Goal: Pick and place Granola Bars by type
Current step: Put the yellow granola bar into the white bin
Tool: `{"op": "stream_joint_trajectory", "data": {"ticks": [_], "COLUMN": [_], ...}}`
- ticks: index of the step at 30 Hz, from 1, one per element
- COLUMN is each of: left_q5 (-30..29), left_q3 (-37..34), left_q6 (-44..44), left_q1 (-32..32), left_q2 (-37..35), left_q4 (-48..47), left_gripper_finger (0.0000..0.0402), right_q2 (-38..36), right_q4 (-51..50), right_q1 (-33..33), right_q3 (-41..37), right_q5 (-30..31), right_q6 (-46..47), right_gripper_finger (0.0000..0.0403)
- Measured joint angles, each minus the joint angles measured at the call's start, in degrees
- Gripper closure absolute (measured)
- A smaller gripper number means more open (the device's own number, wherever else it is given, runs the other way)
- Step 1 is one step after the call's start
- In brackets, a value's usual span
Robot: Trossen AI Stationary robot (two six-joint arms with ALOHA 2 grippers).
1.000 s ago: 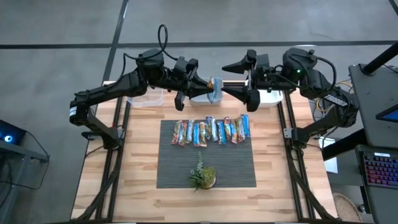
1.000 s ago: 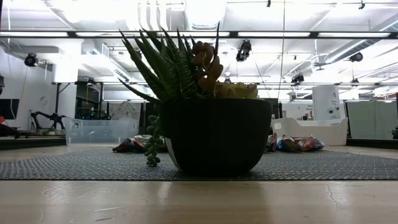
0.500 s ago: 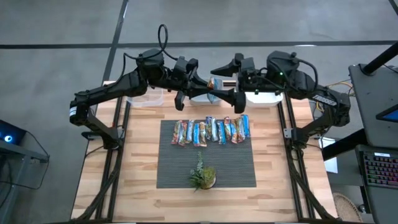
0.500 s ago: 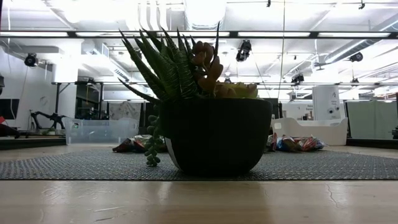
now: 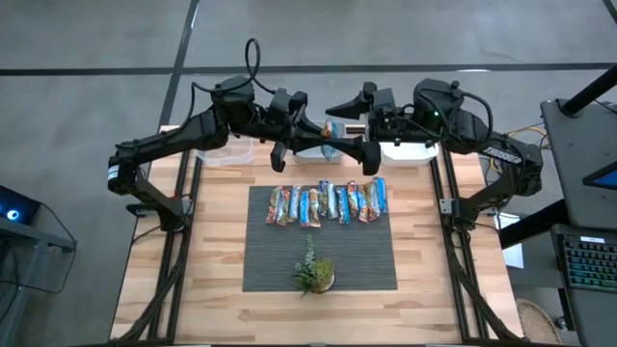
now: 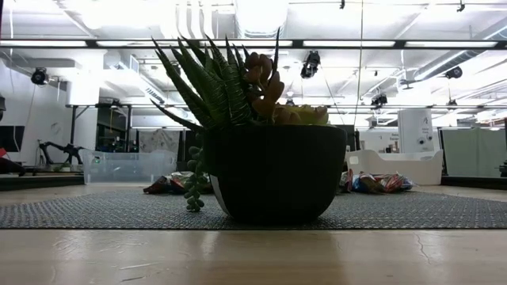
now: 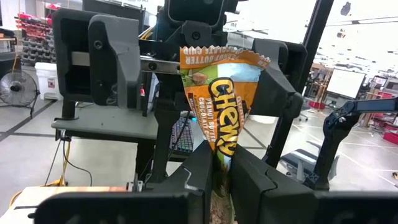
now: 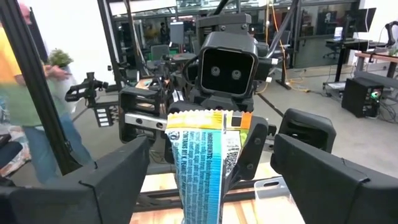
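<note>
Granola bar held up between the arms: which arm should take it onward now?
Right, probably. The left pincer is shut on the granola bar, holding it upright, and the right pincer is open with its fingers on both sides of the bar. It only needs to close, then the left can release.

The high view looks straight down on the table (image 5: pixel 222 251), the low view skims its top, and the wrist views face each other across one bar (image 7: pixel 222 106).

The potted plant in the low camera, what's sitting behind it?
Granola bars show past the plant pot on either side, with a clear bin and a white tray farther back. The middle bars are hidden.
</note>
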Motion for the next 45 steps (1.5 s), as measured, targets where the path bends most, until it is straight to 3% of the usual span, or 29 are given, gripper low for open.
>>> {"op": "stream_joint_trajectory", "data": {"ticks": [31,37,45], "left_q5": [-0.38,-0.32,0.42], "left_q3": [0.00,0.00,0.00], "left_q6": [-0.05,-0.02,-0.15], "left_q1": [-0.35,-0.36,-0.42], "left_q2": [-0.02,-0.02,-0.07], "left_q4": [0.65,0.68,0.24], "left_gripper_finger": [0.0377,0.0377,0.0377], "right_q2": [2.01,1.73,1.24], "right_q4": [-0.35,-0.33,0.43], "right_q1": [-0.04,-0.02,0.00], "right_q3": [-0.02,-0.04,0.04], "right_q5": [-1.45,-1.45,-2.72], "right_q6": [1.53,0.99,2.12], "right_gripper_finger": [0.0254,0.0248,0.0187]}}
